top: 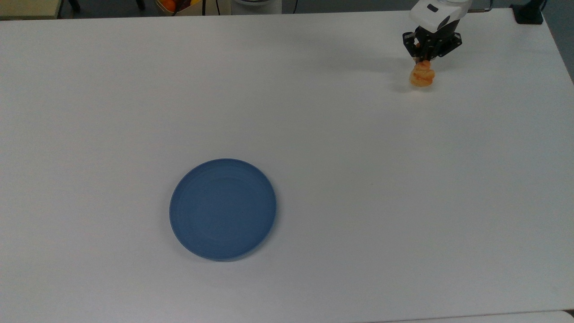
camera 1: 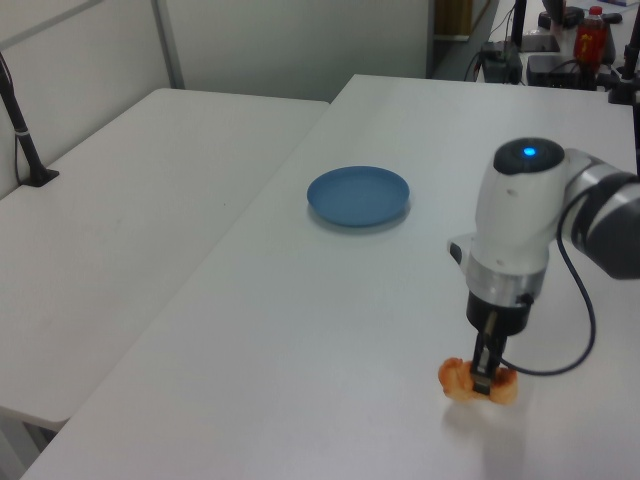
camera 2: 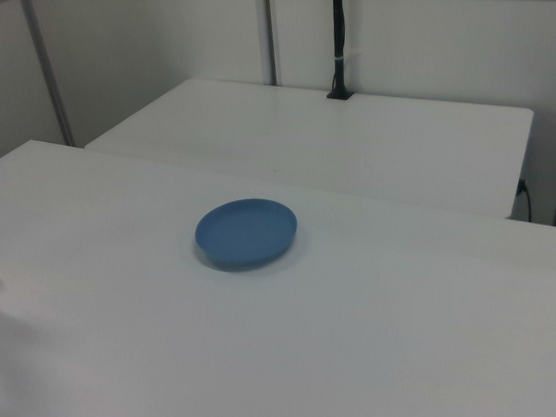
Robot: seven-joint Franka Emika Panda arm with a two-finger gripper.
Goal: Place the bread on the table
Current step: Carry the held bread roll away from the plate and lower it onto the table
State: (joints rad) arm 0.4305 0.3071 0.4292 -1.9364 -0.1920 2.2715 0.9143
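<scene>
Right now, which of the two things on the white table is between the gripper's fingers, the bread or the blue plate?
The bread. The gripper is shut on it, far from the blue plate, which lies bare on the table.

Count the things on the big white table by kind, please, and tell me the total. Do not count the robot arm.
Bread: 1, held in the shut gripper, low over the table
Blue plate: 1, with nothing on it
Total: 2
</scene>
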